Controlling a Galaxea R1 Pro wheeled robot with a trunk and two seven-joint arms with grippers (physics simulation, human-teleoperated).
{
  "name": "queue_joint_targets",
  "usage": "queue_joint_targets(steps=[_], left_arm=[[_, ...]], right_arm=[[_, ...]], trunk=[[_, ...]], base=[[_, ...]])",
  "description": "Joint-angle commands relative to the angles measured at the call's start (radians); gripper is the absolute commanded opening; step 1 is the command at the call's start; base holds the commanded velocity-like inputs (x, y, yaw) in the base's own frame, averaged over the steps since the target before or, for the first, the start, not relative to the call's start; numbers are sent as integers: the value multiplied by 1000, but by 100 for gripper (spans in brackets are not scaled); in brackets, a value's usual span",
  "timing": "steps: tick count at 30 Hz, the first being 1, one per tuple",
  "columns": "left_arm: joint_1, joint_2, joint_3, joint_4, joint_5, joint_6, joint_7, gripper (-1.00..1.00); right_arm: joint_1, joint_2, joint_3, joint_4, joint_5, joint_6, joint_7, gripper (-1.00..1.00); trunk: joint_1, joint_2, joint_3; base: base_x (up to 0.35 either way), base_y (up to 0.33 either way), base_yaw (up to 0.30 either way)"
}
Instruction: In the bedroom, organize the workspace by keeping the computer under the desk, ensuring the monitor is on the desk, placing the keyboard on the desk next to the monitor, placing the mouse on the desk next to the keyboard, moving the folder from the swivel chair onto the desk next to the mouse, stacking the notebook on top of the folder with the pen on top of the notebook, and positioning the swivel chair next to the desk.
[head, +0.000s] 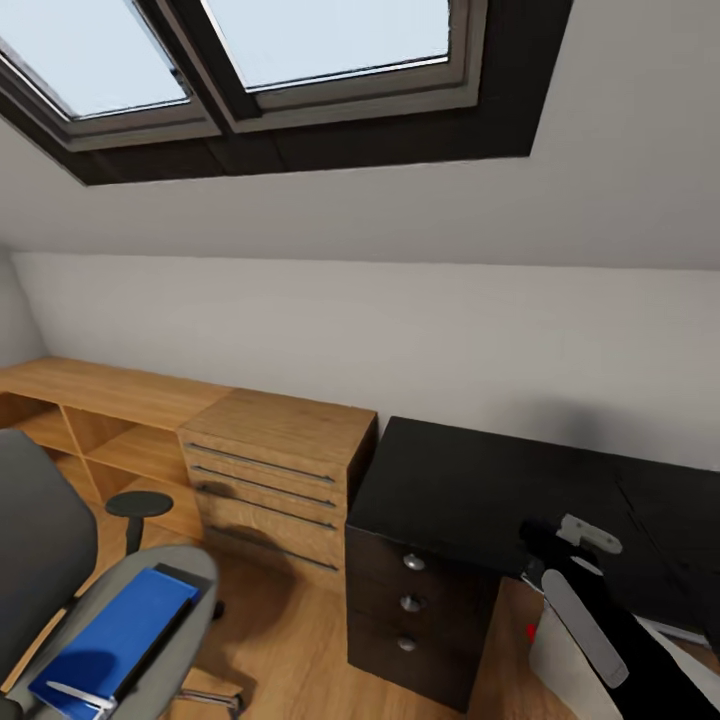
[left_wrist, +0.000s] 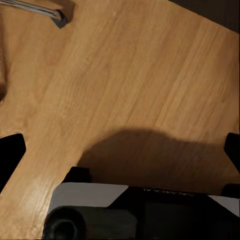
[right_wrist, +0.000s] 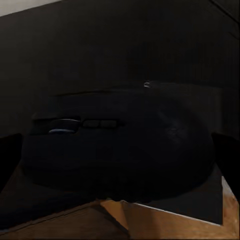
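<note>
The mouse (right_wrist: 120, 145) sits between the right gripper's (right_wrist: 120, 150) spread fingers, and whether the tips touch it I cannot tell; it seems to be over the desk's (head: 470, 480) near edge. So the mouse step looks in hand: next, set it down on the desk. The folder (head: 115, 630) lies on the swivel chair (head: 40, 540), left of the desk. The left gripper (left_wrist: 120, 150) hangs open over floor.

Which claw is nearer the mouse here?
Right. The right claw has the mouse directly between its fingers, over the desk edge. The left claw faces bare wood floor, with no mouse before it.
</note>
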Motion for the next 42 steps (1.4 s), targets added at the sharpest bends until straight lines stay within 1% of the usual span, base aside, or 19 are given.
queue_joint_targets(steps=[1, 2, 3, 5, 6, 12, 15, 19, 23, 25, 27, 30, 42], left_arm=[[-1, 3, -2, 9, 10, -13, 9, 100], [-1, 6, -1, 17, 10, -32, 9, 100], [-1, 16, -1, 65, 11, -108, 9, 100], [-1, 17, -1, 90, 10, -157, 9, 100], [-1, 19, -1, 103, 11, -190, 9, 100], [-1, 19, 1, 109, 14, -202, 10, 100], [-1, 19, 1, 115, 14, -204, 9, 100], [-1, 19, 1, 119, 13, -205, 9, 100], [-1, 18, 0, 131, 14, -206, 9, 100], [-1, 17, -1, 138, 14, -217, 9, 100], [-1, 16, -1, 153, 13, -260, 9, 100], [-1, 17, -1, 163, 12, -282, 9, 100], [-1, 14, -2, 167, 12, -290, 9, 100]], right_arm=[[-1, -1, -12, 2, -5, 4, -7, -100], [-1, -1, -24, 4, -5, 4, -6, -100], [-1, -1, -50, 7, -5, 3, -5, -100], [-1, 0, -65, 20, -5, 0, -4, -100], [-2, 1, -78, 46, -5, -12, -4, -100], [-2, -1, -84, 58, -5, -29, -4, -100], [-2, -2, -86, 58, -4, -51, -4, -100], [-1, -14, -113, 58, -4, -89, -3, -100], [-1, -17, -123, 61, -2, -98, -3, -100], [-2, -19, -125, 73, -1, -98, -3, -100], [-2, -21, -127, 83, -1, -100, -2, -100], [-3, -22, -127, 86, 0, -107, -2, -100], [-3, -35, -126, 90, 9, -123, -2, -100]], trunk=[[-4, 6, 2], [-8, 13, 5], [-12, 20, 8], [-19, 34, 15], [-23, 41, 18], [-46, 83, 37], [-58, 104, 46], [-73, 132, 58], [-88, 160, 71], [-96, 174, 77], [-104, 188, 84], [-115, 209, 93], [-161, 293, 131]], base=[[0, 0, -297], [0, 0, -297], [0, 0, -298], [0, 0, -298], [0, 0, -298], [0, 0, -299], [0, 0, -299], [0, 0, -299], [0, 0, -299], [0, 0, -299], [0, 0, -299], [0, 0, -299], [0, 0, -299]])
